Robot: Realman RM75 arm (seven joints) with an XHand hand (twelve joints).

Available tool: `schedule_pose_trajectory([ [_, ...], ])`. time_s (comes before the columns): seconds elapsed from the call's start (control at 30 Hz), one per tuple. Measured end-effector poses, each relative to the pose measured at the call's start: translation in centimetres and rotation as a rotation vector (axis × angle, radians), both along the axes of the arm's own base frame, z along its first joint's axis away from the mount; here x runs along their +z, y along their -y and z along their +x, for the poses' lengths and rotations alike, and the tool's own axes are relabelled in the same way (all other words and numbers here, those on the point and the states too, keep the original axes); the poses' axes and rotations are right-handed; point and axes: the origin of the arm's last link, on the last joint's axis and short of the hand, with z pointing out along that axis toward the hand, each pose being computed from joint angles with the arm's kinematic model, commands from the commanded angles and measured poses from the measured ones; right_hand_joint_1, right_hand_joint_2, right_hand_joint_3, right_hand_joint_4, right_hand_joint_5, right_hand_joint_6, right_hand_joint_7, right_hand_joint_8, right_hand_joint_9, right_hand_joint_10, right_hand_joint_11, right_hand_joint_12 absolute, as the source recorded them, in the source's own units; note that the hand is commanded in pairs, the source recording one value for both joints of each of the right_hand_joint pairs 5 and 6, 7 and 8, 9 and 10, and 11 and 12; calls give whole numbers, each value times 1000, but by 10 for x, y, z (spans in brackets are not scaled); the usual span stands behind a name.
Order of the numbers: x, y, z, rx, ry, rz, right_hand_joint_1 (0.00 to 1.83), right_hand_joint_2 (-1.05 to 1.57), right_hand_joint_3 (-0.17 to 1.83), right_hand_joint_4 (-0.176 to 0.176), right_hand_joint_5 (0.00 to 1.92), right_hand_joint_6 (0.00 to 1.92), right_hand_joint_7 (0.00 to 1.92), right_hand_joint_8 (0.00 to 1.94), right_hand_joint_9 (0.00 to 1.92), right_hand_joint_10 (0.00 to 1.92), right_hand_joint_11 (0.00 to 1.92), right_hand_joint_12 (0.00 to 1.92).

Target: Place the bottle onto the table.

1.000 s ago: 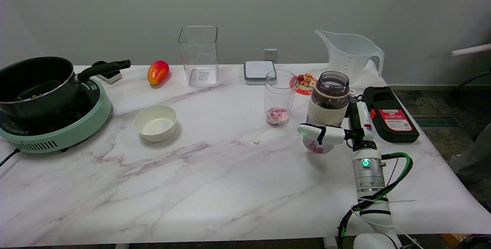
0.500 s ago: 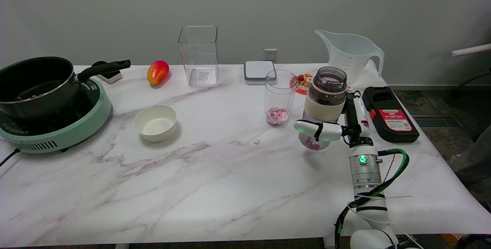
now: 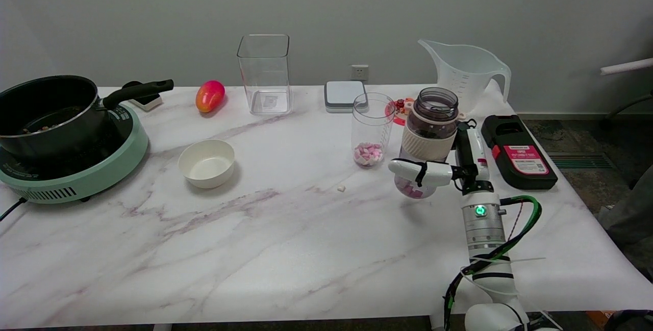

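A plain grey wall [image 3: 153,9] is running behind a white marble-patterned table [image 3: 265,249]. A white socket [image 3: 359,72] is sitting low on the wall, just above the table's far edge. Dark patterned floor [image 3: 576,137] is showing at the right. Soft, even light is falling, casting faint shadows on the tabletop.

- A single head view looked from above the near edge of the marble table [image 3: 285,249], angled down and across toward the far wall [image 3: 326,4].
- It stood back enough to take in most of the tabletop's width.
- The right arm [image 3: 484,239] entered at near right.
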Motion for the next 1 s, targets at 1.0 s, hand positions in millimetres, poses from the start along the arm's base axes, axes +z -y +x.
schedule_pose_trajectory([
  [1.0, -25, -15, -11, -45, -16, 91, 1235, 1571, 240, 0, 1920, 1920, 1920, 1920, 1857, 1857, 1749, 1749],
])
